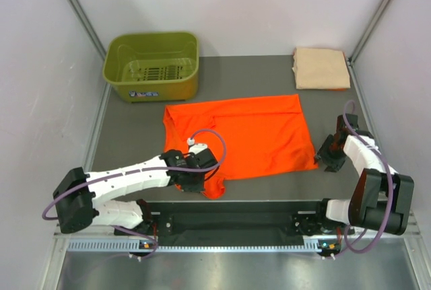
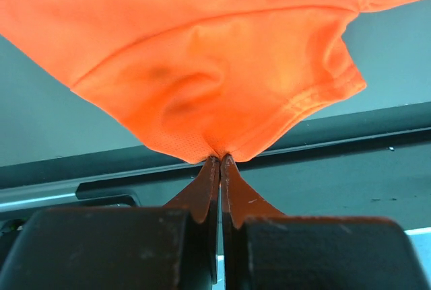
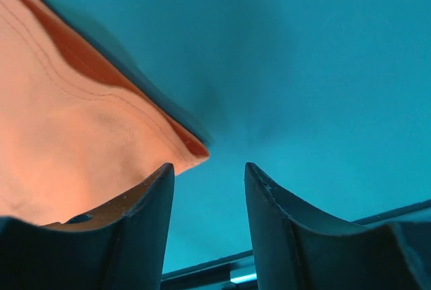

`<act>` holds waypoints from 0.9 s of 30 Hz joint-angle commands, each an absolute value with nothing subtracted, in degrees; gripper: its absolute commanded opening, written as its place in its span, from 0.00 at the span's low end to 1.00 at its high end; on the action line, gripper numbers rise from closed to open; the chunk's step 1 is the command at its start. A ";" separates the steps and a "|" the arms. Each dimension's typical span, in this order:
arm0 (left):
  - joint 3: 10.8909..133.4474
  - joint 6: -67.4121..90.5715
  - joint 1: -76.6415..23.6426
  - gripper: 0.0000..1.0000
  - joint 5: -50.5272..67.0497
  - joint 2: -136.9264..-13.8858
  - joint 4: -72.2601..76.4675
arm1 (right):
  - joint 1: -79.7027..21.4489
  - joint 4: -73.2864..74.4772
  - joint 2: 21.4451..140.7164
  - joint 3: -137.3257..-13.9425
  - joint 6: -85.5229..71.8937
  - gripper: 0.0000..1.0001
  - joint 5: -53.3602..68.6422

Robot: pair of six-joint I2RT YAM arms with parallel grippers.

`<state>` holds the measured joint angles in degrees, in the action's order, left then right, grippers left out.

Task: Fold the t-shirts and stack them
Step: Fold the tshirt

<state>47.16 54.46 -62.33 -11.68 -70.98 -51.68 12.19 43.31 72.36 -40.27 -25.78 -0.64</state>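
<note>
The bright orange t-shirt (image 1: 246, 135) lies spread on the grey table in the top view, its near left corner bunched. My left gripper (image 1: 202, 181) is shut on that corner; in the left wrist view the orange cloth (image 2: 215, 68) rises from the closed fingertips (image 2: 220, 160). The pale peach-tan t-shirt (image 1: 321, 68) lies folded at the back right. My right gripper (image 1: 328, 154) is open at the orange shirt's near right corner; in the right wrist view that corner (image 3: 81, 155) lies beside the left finger, with its tip between the jaws (image 3: 209, 169).
The olive-green plastic basket (image 1: 152, 66) stands at the back left, with nothing in it. White side walls close in the table. A black rail (image 1: 229, 219) runs along the near edge between the arm bases.
</note>
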 commanded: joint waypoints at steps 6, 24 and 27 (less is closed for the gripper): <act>48.08 50.80 -60.29 0.00 -11.51 -69.61 -52.21 | 13.18 38.67 75.58 -39.38 -26.98 0.44 2.46; 46.58 52.38 -58.27 0.00 -11.60 -62.67 -54.49 | 13.10 39.81 76.99 -37.97 -28.57 0.00 1.41; 47.89 51.86 -58.10 0.00 -12.48 -62.58 -55.11 | 13.01 40.69 78.13 -39.02 -28.04 0.00 1.23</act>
<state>46.81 51.53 -58.46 -11.09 -63.57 -53.19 12.62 38.72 77.84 -38.96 -28.16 2.81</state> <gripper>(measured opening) 0.012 0.014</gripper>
